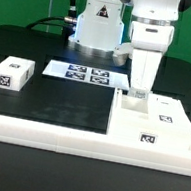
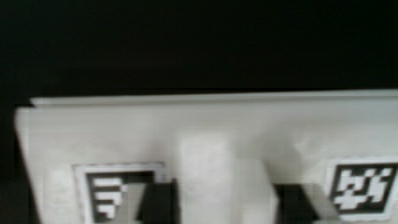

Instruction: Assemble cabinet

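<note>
The cabinet (image 1: 164, 130) is the large white body at the exterior view's right, lying flat with two black-and-white tags on its faces. My gripper (image 1: 136, 95) reaches straight down onto its rear corner nearest the middle. In the wrist view the cabinet's white top (image 2: 214, 115) fills the lower part of the picture, with a tag on each side. An upright white rib (image 2: 224, 170) of the cabinet stands between my two dark fingers (image 2: 159, 198), which do not yet press against its sides. The gripper (image 2: 226, 200) is closing on that rib.
A small white tagged block (image 1: 11, 74) lies at the exterior view's left. The marker board (image 1: 87, 75) lies at the back, in front of the arm's base. A long low white rail (image 1: 46, 132) runs along the front edge. A black mat (image 1: 62, 103) covers the middle.
</note>
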`<state>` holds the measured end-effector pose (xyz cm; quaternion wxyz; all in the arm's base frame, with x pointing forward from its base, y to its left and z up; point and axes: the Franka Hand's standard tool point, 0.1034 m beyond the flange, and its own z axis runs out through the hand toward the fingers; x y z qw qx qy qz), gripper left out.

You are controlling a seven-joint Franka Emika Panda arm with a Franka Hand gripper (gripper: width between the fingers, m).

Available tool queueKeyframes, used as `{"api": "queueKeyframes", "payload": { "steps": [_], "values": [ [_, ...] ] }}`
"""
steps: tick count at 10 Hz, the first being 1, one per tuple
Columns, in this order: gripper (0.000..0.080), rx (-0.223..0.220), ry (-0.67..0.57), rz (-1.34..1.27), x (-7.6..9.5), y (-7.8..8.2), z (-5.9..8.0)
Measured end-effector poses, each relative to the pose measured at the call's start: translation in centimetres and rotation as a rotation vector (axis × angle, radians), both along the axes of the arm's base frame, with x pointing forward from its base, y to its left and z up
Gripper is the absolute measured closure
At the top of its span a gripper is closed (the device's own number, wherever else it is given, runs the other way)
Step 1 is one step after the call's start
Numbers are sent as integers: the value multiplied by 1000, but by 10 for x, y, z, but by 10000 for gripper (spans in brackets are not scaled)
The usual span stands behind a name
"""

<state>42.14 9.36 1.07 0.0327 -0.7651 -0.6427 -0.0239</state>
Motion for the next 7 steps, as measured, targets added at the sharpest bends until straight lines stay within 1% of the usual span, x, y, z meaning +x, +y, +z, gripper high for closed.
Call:
{"api": "queueKeyframes", "payload": {
  "steps": [1,7],
  "values": [
    [732,0,-1,-1,0,0,0],
    [731,-1,1,-2,0,-1,1]
  ]
}}
